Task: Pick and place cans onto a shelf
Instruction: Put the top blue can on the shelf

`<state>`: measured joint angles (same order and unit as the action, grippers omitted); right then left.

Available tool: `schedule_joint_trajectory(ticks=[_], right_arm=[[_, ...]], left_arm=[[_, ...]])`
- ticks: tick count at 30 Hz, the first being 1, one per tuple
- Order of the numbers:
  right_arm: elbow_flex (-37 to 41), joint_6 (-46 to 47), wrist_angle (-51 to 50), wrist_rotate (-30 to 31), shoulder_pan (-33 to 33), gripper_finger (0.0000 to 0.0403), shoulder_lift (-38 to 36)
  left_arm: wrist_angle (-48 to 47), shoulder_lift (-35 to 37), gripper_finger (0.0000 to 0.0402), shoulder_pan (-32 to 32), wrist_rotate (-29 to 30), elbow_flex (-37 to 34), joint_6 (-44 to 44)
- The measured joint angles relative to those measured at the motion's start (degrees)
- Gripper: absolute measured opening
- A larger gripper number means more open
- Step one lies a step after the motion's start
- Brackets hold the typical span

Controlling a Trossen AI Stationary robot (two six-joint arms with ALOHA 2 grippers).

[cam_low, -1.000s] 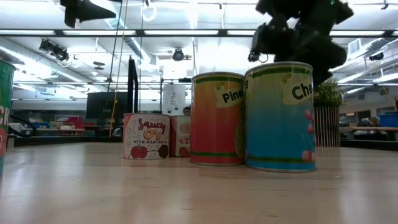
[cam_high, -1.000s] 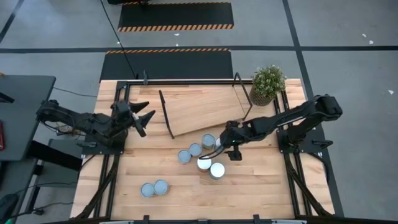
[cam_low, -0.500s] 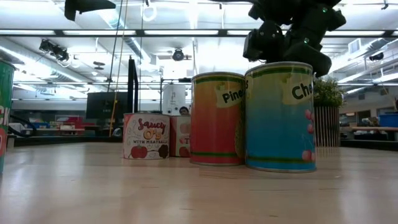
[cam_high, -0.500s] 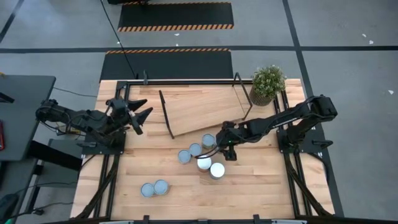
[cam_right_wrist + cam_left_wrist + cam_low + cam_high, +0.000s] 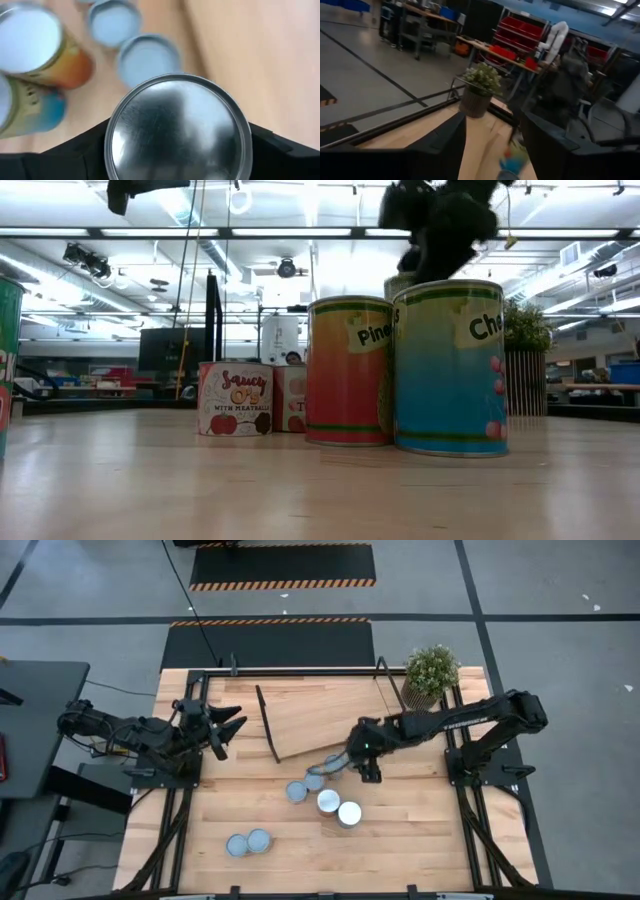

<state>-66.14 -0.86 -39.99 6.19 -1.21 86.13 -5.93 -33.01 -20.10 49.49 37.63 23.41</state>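
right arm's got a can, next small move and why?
Probably carry it toward the shelf: the right end effector grips a silver-topped can lifted above the other cans, beside the shelf's near edge, not yet over the board.

Overhead view of whole table [image 5: 400, 840], table-level view close in front of cans [image 5: 450, 370]

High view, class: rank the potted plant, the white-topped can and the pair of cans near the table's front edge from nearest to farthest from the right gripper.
Measured from the right gripper, shut on a can by the shelf's front edge:
1. White-topped can, just in front of it, mid-table.
2. Potted plant, back right corner.
3. Pair of cans, front left, farthest.
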Motion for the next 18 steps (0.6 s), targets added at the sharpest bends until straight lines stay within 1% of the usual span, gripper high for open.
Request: schedule_joint_trajectory(ticks=[3, 6, 9, 13, 18], right_arm=[[-3.20, -4.47, -0.69, 1.25, 3.97, 0.0318, 0.11], [-5.21, -7.82, -0.75, 0.89, 9.31, 0.0316, 0.11], [-6.60, -11.34, -0.96, -1.61, 14.90, 0.0317, 0.11], [-6.89, -18.28, -0.31, -7.22, 21.98, 0.0318, 0.54], [-6.87, -26.27, 1.66, -9.71, 29.00, 0.0318, 2.11]], left_arm=[[0.14, 0.17, 0.0183, 0.06, -1.52, 0.00, 0.01], [0.67, 0.15, 0.0175, 0.04, -1.72, 0.00, -0.03], [1.48, 0.02, 0.0169, 0.62, -1.68, 0.04, -0.04], [1.41, 0.00, 0.0167, 3.47, -1.29, 0.04, -0.26], [2.28, -0.02, 0.0167, 8.45, -0.02, 0.04, -0.79]])
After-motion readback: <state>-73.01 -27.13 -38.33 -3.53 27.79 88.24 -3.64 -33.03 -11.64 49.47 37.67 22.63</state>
